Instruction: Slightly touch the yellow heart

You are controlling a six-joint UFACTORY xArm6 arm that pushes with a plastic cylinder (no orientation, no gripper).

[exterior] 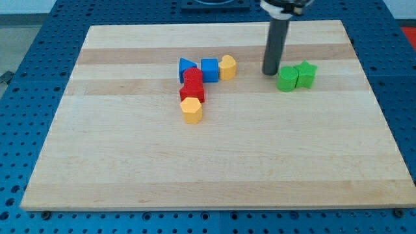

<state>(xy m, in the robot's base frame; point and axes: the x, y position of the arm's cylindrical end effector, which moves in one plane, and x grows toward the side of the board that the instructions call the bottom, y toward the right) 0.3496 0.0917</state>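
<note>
On my feed the scene is bright and evenly lit, with soft light that seems to come from overhead. The pale wooden worktop (pixel 214 162) shows no hard glare, only a mild sheen across its grain. Shadows are short and faint: a small dark patch sits at the foot of my straight dark rod, around my tip (pixel 270 72), and thin ones hug the coloured blocks. The picture is low in resolution, so block edges look slightly soft. The worktop's edges run straight, with no visible bending near the frame's borders.
</note>
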